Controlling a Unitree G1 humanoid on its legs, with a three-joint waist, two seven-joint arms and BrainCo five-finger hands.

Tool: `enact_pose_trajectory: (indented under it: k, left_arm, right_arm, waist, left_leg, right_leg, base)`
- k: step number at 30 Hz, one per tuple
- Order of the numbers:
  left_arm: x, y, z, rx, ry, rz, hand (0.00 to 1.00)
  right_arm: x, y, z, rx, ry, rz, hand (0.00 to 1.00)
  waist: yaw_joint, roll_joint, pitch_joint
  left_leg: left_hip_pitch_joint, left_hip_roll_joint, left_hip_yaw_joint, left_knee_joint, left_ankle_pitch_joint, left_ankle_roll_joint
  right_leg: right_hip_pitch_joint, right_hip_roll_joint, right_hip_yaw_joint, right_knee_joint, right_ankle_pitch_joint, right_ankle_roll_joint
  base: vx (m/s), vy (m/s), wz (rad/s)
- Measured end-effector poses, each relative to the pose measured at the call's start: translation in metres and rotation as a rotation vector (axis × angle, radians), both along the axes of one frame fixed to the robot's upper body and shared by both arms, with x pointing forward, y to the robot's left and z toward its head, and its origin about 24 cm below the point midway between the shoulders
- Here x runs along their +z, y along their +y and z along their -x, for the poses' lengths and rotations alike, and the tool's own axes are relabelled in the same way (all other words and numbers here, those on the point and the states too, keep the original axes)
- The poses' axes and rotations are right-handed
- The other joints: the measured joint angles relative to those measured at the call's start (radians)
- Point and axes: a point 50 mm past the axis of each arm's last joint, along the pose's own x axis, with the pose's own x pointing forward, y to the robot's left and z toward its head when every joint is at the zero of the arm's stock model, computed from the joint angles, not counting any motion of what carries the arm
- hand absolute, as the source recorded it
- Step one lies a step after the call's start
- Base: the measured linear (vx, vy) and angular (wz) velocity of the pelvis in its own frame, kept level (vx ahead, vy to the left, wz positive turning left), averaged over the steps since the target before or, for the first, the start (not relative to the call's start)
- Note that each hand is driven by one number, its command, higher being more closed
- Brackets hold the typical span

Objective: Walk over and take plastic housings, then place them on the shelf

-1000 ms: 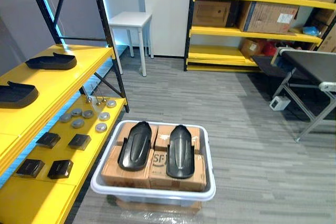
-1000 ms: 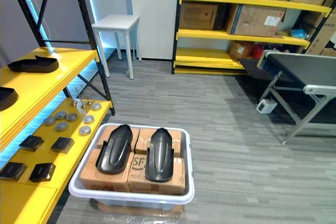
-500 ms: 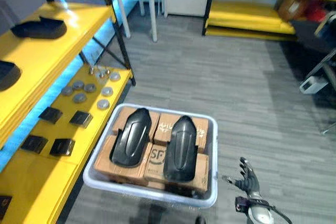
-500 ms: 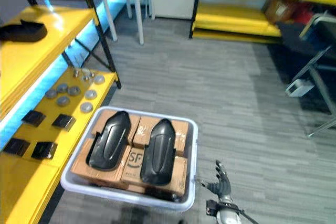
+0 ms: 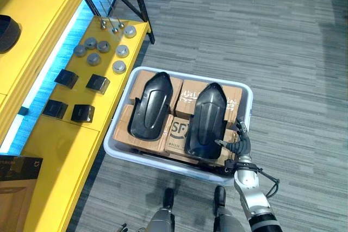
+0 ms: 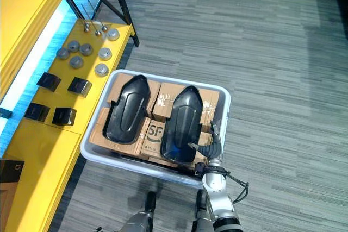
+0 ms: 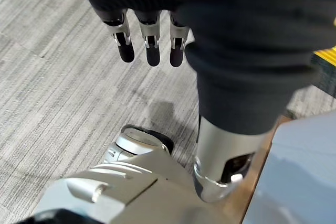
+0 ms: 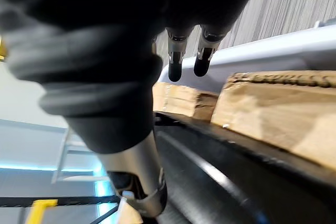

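Plastic housings, two long black curved shells, lie side by side on brown cardboard boxes (image 5: 190, 91) inside a pale grey plastic tote (image 5: 190, 76): the left housing (image 5: 149, 104) and the right housing (image 5: 205, 120). At the tote's near right corner the right hand (image 5: 239, 145) hovers empty with fingers spread, just beside the right housing's near end. The left hand (image 7: 152, 40) hangs over grey floor, fingers straight, holding nothing. Left of the tote, a yellow shelf (image 5: 60, 139) carries round metal discs (image 5: 119, 67) and black square blocks (image 5: 98, 83).

Two housings (image 5: 149, 105) in one bin (image 5: 179, 167), two more (image 5: 8, 25) on a shelf (image 5: 49, 20); four black blocks (image 5: 97, 83); seven discs (image 5: 119, 67).
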Motion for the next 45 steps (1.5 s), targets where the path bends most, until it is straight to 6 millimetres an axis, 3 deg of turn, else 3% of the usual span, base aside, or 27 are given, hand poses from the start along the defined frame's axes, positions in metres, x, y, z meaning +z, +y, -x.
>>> enact_pose_trajectory:
  k: [5, 6, 11, 13, 17, 24, 27, 29, 33, 36, 40, 43, 45]
  left_arm:
    - [0.001, -0.003, -0.005, -0.007, -0.005, -0.008, 0.00]
    - [0.002, -0.004, -0.010, -0.014, -0.015, -0.006, 0.00]
    - [0.005, -0.007, -0.019, -0.001, -0.043, 0.009, 0.00]
    - [0.007, -0.008, -0.022, -0.011, -0.051, 0.008, 0.00]
    - [0.006, -0.009, -0.025, -0.024, -0.048, 0.012, 0.00]
    - [0.009, -0.008, -0.027, 0.006, -0.066, 0.021, 0.00]
    - [0.021, -0.009, -0.038, 0.122, -0.173, 0.050, 0.00]
    - [0.039, -0.007, -0.047, 0.194, -0.291, 0.048, 0.00]
    - [0.092, 0.014, -0.052, 0.327, -0.548, -0.058, 0.00]
    - [0.135, 0.019, -0.061, 0.371, -0.722, -0.153, 0.00]
    - [0.194, -0.001, -0.074, 0.324, -0.953, -0.283, 0.00]
    - [0.221, -0.028, -0.081, 0.227, -1.089, -0.269, 0.00]
    - [0.229, -0.041, -0.087, 0.175, -1.133, -0.231, 0.00]
  right_arm:
    - [0.013, -0.005, -0.022, -0.112, 0.015, 0.000, 0.00]
    - [0.017, -0.009, -0.029, -0.143, 0.021, -0.008, 1.00]
    - [0.035, -0.034, -0.054, -0.243, 0.055, -0.036, 1.00]
    - [0.038, -0.054, -0.063, -0.277, 0.101, -0.045, 1.00]
    - [0.052, -0.070, -0.071, -0.269, 0.112, -0.050, 1.00]
    - [0.045, -0.067, -0.073, -0.192, 0.176, 0.032, 1.00]
    - [0.045, -0.062, -0.062, -0.163, 0.110, 0.073, 1.00]
    - [0.045, -0.058, -0.049, -0.148, 0.059, 0.137, 1.00]
    - [0.028, -0.056, -0.017, -0.166, 0.040, 0.247, 1.00]
    - [0.020, -0.061, 0.001, -0.204, 0.040, 0.288, 1.00]
    - [0.030, -0.055, 0.009, -0.218, -0.020, 0.333, 1.00]
    - [0.033, -0.048, 0.011, -0.203, -0.057, 0.339, 1.00]
    - [0.033, -0.044, 0.011, -0.190, -0.068, 0.359, 1.00]
  waist:
    - [0.015, 0.012, 0.008]
    - [0.025, 0.018, 0.012]
    - [0.043, 0.030, 0.023]
    - [0.055, 0.031, 0.023]
    - [0.056, 0.035, 0.025]
    - [0.047, 0.033, 0.032]
    - [0.046, 0.031, 0.031]
    - [0.043, 0.021, 0.017]
    - [0.027, -0.029, -0.060]
    - [0.020, -0.041, -0.125]
    - [0.000, -0.043, -0.193]
    - [-0.005, -0.048, -0.244]
    - [-0.005, -0.049, -0.258]
  left_leg:
    - [-0.042, -0.002, -0.003, 0.015, 0.002, 0.002]
    - [-0.050, -0.002, -0.002, 0.019, 0.002, 0.002]
    - [-0.082, -0.003, -0.004, 0.037, 0.002, 0.003]
    - [-0.086, -0.003, -0.006, 0.044, 0.002, 0.003]
    - [-0.097, -0.004, -0.020, 0.060, 0.002, 0.003]
    - [-0.062, -0.003, -0.032, 0.067, 0.002, 0.003]
    - [-0.005, -0.005, -0.041, 0.050, 0.002, 0.003]
    - [0.023, -0.006, -0.051, 0.030, 0.003, 0.004]
    - [0.083, -0.007, -0.069, -0.036, 0.019, 0.003]
    - [0.128, -0.010, -0.088, -0.064, 0.022, 0.001]
    - [0.187, -0.010, -0.109, -0.093, 0.024, -0.001]
    - [0.212, -0.010, -0.113, -0.114, 0.032, -0.001]
    - [0.224, -0.010, -0.113, -0.126, 0.041, -0.003]
  right_leg:
    - [-0.044, -0.001, 0.001, 0.014, 0.002, -0.001]
    - [-0.053, -0.001, 0.004, 0.018, 0.002, -0.001]
    - [-0.083, -0.002, 0.004, 0.036, 0.003, -0.002]
    - [-0.086, -0.001, 0.003, 0.042, 0.003, -0.002]
    - [-0.089, -0.001, -0.002, 0.052, 0.003, -0.002]
    - [-0.041, 0.001, -0.018, 0.047, 0.003, -0.003]
    - [0.026, 0.000, -0.027, 0.023, 0.004, -0.004]
    - [0.061, -0.001, -0.040, 0.004, 0.004, -0.004]
    - [0.126, -0.002, -0.067, -0.046, 0.004, -0.003]
    - [0.186, -0.004, -0.093, -0.083, 0.003, -0.003]
    - [0.251, -0.006, -0.116, -0.096, -0.006, 0.002]
    - [0.268, -0.008, -0.127, -0.096, -0.010, 0.003]
    - [0.276, -0.009, -0.127, -0.096, -0.010, 0.003]
  base:
    - [-0.01, 0.006, 0.00]
    - [0.00, 0.000, 0.00]
    - [-0.04, 0.008, 0.00]
    - [-0.04, 0.005, 0.01]
    - [-0.04, 0.006, 0.06]
    - [-0.02, 0.011, 0.07]
    - [-0.01, 0.024, 0.12]
    - [0.00, 0.007, 0.18]
    - [0.07, -0.014, 0.17]
    - [0.09, -0.012, 0.22]
    - [0.07, -0.009, 0.18]
    - [0.02, -0.011, 0.07]
    - [0.00, -0.001, 0.02]
